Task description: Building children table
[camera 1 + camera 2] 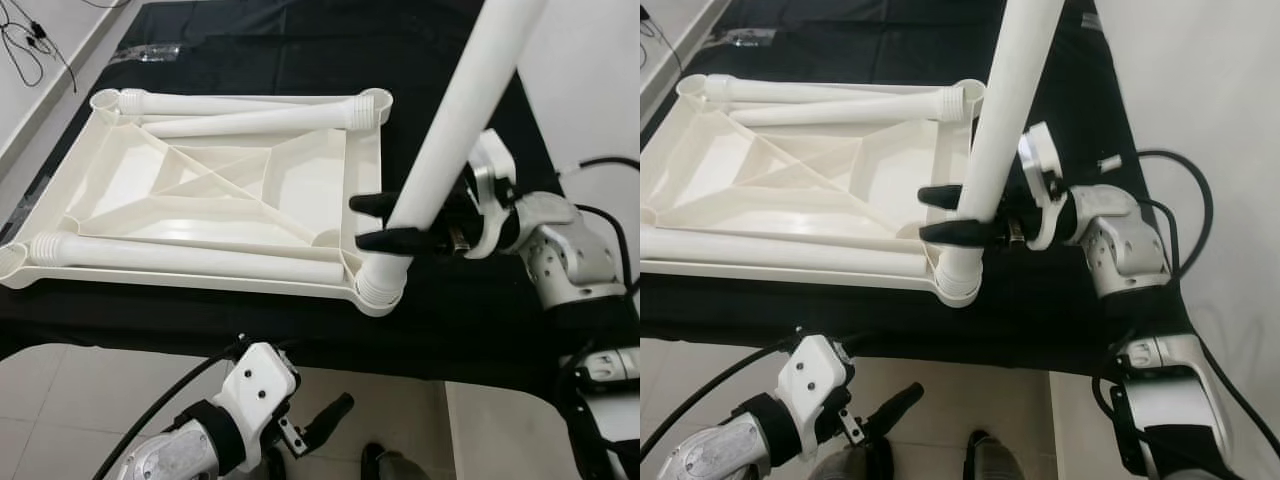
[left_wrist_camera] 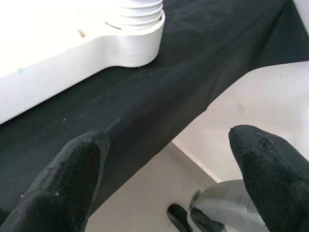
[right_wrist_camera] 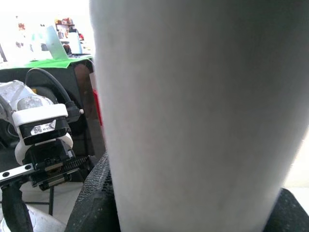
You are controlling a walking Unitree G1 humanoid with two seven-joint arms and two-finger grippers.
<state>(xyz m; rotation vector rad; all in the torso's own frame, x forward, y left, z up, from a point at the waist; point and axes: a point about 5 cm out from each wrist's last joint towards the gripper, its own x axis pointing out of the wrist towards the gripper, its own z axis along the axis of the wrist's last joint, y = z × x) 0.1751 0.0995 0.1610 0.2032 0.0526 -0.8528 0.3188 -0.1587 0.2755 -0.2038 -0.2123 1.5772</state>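
Here right pincer [image 1: 372, 222] clamps leg [image 1: 455, 115] at tabletop [image 1: 200, 185] corner.

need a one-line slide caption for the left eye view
Right gripper shut on a white table leg standing in the corner socket of the upturned white tabletop; left gripper open at the near edge of the black-covered bench.

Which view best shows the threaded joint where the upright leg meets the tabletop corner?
The left eye view: the threaded joint sits unobstructed below the right hand. The right eye view matches. The left wrist view crops it; the right wrist view misses it.
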